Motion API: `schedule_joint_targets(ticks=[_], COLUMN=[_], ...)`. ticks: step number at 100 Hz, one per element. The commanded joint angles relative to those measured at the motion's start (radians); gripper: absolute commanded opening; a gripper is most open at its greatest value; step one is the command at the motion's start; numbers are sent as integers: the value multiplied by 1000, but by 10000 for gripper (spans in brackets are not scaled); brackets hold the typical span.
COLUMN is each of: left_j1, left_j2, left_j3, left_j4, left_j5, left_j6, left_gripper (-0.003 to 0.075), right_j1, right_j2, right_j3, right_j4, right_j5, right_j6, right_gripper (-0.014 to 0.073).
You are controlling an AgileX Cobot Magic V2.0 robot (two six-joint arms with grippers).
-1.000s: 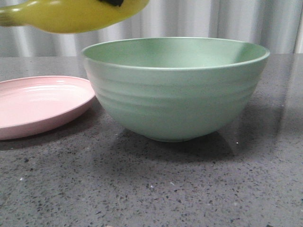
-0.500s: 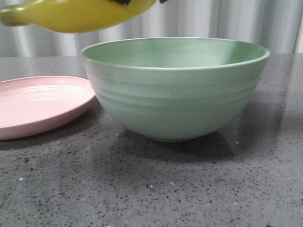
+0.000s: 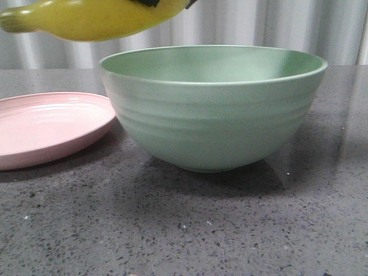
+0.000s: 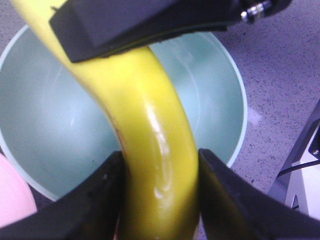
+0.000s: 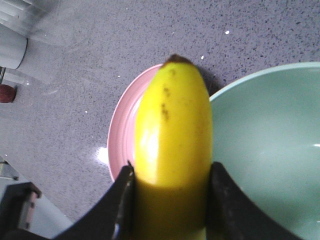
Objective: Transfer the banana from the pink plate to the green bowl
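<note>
Slightly rightward now, the banana hangs above the green bowl, both arms' fingers clamping it

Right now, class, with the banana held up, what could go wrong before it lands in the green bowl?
The left end effector and right end effector both clamp the banana; uneven motion could tear it. One end overhangs the green bowl's rim toward the pink plate, so releasing now might miss.

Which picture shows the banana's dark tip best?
The right wrist view: the banana points away from the camera, so its dark tip and little specks show clearly above the pink plate. The front view shows its side, just above the green bowl's left rim. The left wrist view shows its curved middle; no dark tip shows.
</note>
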Motion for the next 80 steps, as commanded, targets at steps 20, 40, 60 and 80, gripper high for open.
schedule_joint_targets(ticks=[20, 40, 60, 80], left_j1=[-7, -7, -7, -7], left_j2=[-35, -52, -52, -52], left_j3=[-41, -41, -41, -41], left_j4=[-29, -25, -25, -25], left_j5=[-88, -118, -118, -121], left_j6=[7, 7, 7, 7], left_gripper=[410, 410, 410, 410], right_j1=[-39, -159, -165, -165], right_j2=[-74, -96, -49, -30], right_j3=[-33, -33, -31, -31], right_j4=[-81, -197, -274, -275], right_j5=[-85, -111, -78, -79], right_j6=[-28, -28, -28, -61], right_gripper=[-71, -71, -71, 148])
